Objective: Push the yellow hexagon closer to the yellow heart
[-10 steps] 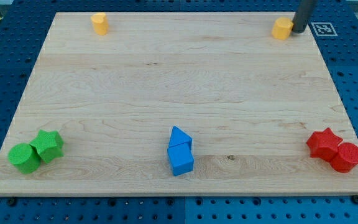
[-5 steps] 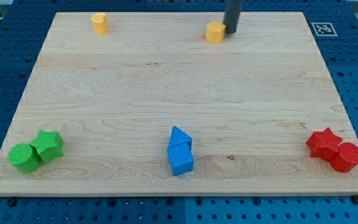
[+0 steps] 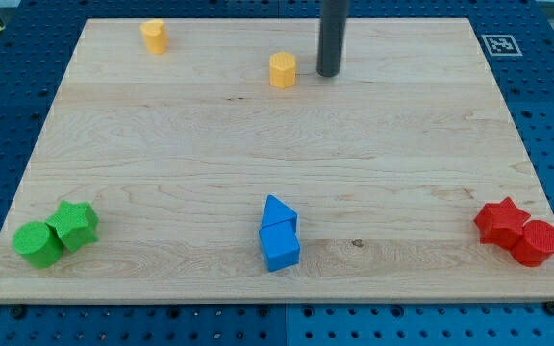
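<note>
The yellow hexagon (image 3: 282,71) stands near the view's top of the wooden surface (image 3: 277,154), left of centre-top, well apart from the yellow heart (image 3: 154,37) at the top left. The tip (image 3: 329,73) sits just to the hexagon's right, with a small gap and no contact. The arm carries no jaws, so nothing is clamped. To push well, the tip should re-engage the hexagon's right face slightly below centre, directing travel leftward and slightly toward the top.

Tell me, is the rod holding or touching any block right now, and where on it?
Nothing is held. My tip stands apart from the yellow hexagon, just to its right in the view, with bare board between them.
</note>
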You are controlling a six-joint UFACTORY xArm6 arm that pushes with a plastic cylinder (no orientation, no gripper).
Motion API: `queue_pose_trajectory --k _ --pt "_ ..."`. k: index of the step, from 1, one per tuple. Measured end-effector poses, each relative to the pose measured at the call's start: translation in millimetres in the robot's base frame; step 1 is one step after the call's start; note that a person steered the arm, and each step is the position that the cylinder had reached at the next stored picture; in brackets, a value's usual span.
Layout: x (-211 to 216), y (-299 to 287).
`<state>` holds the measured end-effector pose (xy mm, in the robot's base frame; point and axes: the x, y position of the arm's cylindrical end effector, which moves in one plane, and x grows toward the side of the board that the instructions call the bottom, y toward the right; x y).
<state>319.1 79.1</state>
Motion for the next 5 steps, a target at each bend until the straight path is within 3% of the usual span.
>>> queue_pose_trajectory --k 1,3,5 --pt "19 1" --pt "19 -56" --pt "-25 -80"
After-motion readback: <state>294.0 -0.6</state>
